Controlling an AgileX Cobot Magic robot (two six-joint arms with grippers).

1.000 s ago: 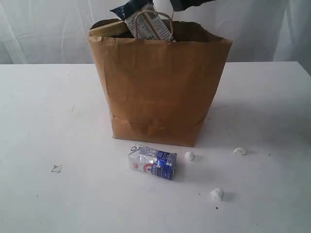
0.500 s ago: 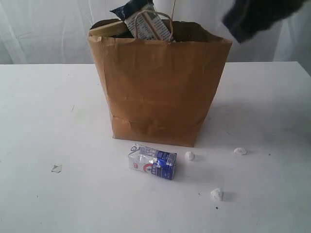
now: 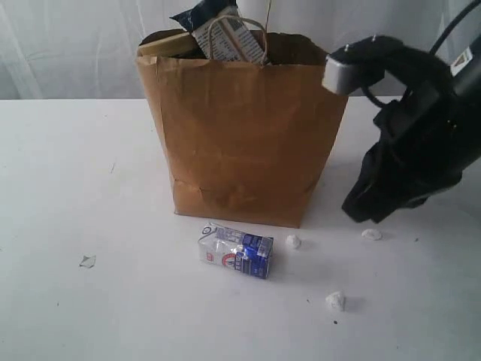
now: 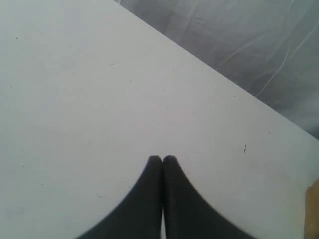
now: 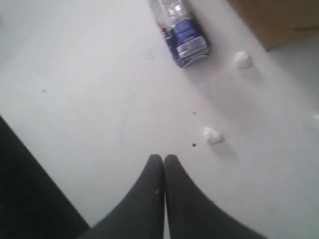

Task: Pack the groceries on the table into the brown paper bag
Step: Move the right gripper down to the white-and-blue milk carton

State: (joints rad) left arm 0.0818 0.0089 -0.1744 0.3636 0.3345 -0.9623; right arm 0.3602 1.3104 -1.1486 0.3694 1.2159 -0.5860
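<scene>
Exterior view: brown paper bag upright, long dark-blue packet poking out; small white-blue carton outside. Left gripper and right gripper pinched together, empty.

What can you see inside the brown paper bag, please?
Above the rim of the brown paper bag poke a dark-blue packet, a pale printed pack and an olive lid. Its walls hide everything lower.

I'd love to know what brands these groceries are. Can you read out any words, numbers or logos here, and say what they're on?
Nothing can be read as text.
small white-blue carton: blue and red print, too blurred in both views.
long dark-blue packet sticking out of the brown paper bag: pale printed panel, too blurred.
Bag front: no print visible.
</scene>
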